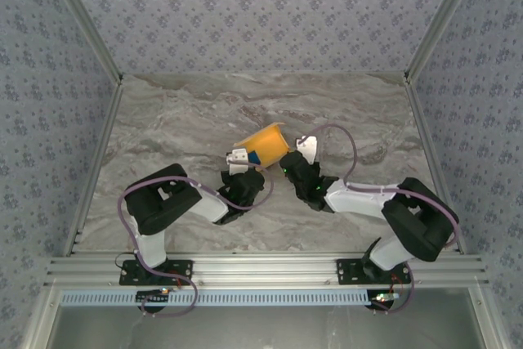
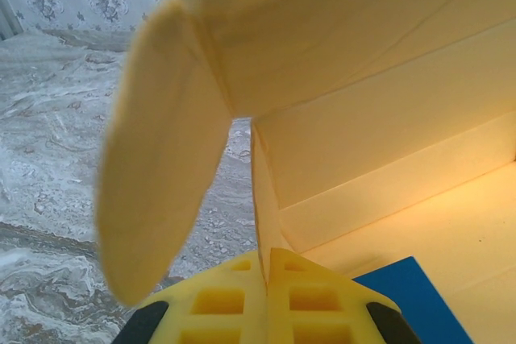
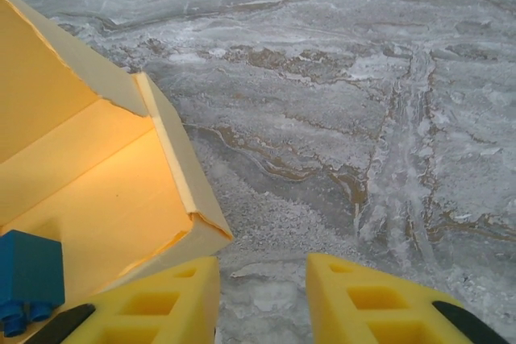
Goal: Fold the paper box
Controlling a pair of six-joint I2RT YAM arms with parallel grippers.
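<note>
The paper box point(image 1: 268, 140), yellow-orange cardboard, stands open on its base at mid-table between the two arms. In the left wrist view my left gripper point(image 2: 268, 257) is shut on a thin side wall of the paper box point(image 2: 363, 118), and a rounded flap point(image 2: 157, 167) hangs to the left. In the top view the left gripper point(image 1: 239, 161) sits at the box's near left end. My right gripper point(image 3: 262, 267) is open with only table between its fingers, and the paper box's point(image 3: 89, 191) corner lies just above its left fingertip point(image 3: 181, 279). From above, the right gripper point(image 1: 302, 149) is by the box's right side.
A small blue block point(image 3: 28, 279) lies inside the box, seen also as the blue block point(image 2: 411, 296) by the left pads. The grey marble table point(image 1: 180, 112) stretches around, bounded by patterned walls point(image 1: 261, 6) and metal rails point(image 1: 261, 267).
</note>
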